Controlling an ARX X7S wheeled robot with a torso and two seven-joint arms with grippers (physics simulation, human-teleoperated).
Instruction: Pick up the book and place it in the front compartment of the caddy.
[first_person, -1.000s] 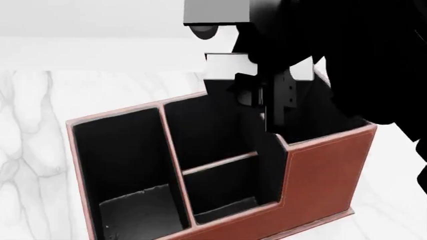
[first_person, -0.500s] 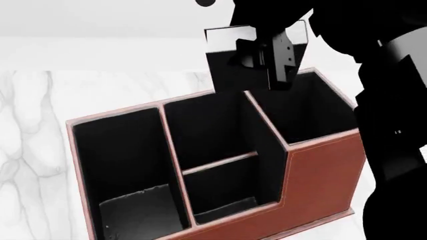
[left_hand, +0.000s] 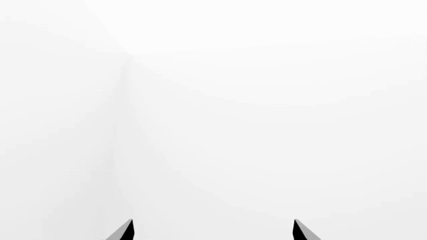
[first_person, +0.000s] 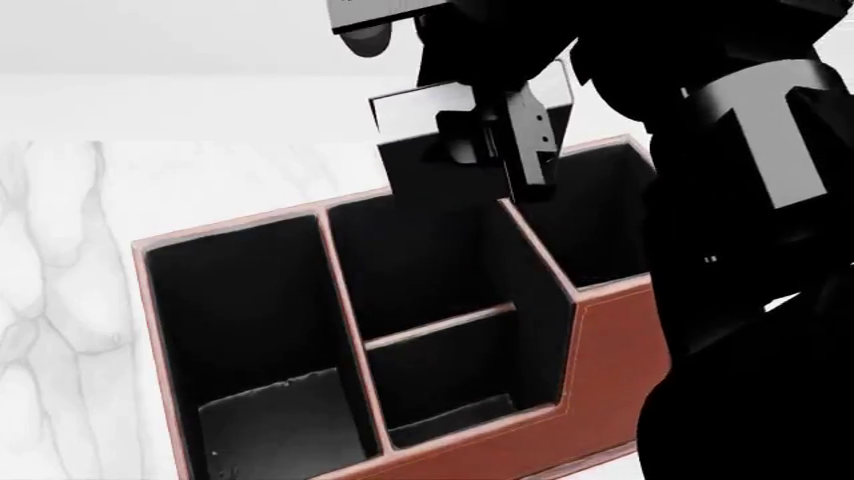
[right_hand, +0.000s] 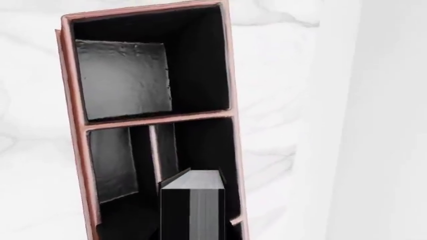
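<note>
My right gripper (first_person: 505, 155) is shut on the book (first_person: 434, 165), a thin black book with white page edges, held upright over the reddish-brown caddy (first_person: 607, 340). The book's lower edge hangs about level with the back rim, above the rear compartment (first_person: 414, 260), the black-lined middle cell behind the low thin partition. In the right wrist view the book (right_hand: 193, 210) points down into the caddy (right_hand: 70, 100), and the fingers are hidden. My left gripper (left_hand: 213, 231) is open, with only blank white between its tips.
The caddy stands on a white marble table (first_person: 80, 250). It also has a large left cell (first_person: 254, 320), a shallow cell (first_person: 447, 385) with a low wall, and a long narrow cell (first_person: 601, 220). My black right arm (first_person: 747, 250) hides the caddy's right end.
The right gripper with the book rose out of the narrow right cell's area, then moved left and slightly down. The arm now covers more of the caddy's right side.
</note>
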